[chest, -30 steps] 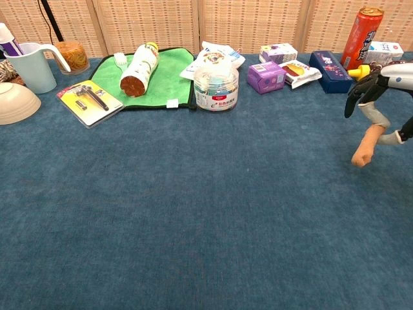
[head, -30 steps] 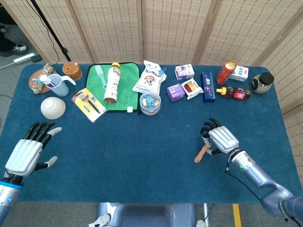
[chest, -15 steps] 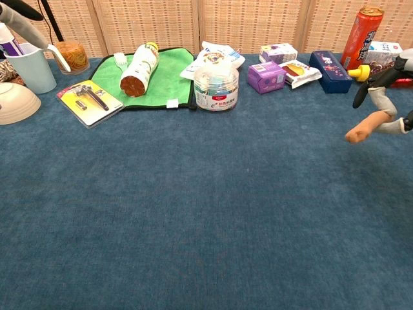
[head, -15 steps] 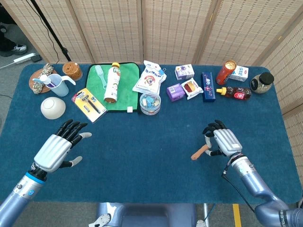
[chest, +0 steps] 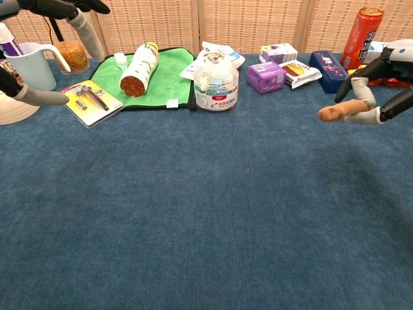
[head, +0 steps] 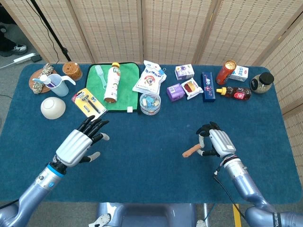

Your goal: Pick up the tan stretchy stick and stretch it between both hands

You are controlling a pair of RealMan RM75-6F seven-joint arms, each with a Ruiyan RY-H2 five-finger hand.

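- Right hand (head: pixel 215 142) grips one end of the tan stretchy stick (head: pixel 191 151), fingers curled round it; in the chest view the stick is off the blue table (head: pixel 151 170) and nearly level.
- From that hand the stick pokes out toward about 8 o'clock in the head view, its free end aimed across the table at the other arm. Its long axis runs roughly left–right.
- Left hand (head: pixel 78 144) holds nothing, fingers spread and pointing toward 1 o'clock. It hovers well apart from the stick, with bare cloth between.
- The free end lies at about 3 o'clock from the left hand, so I'd judge that hand must travel across and close on the tip before any pull can start.
- The razor pack (head: pixel 88 104) and white bowl (head: pixel 52 107) sit beyond the left hand, toward 12 and 10 o'clock, out of the crossing path.
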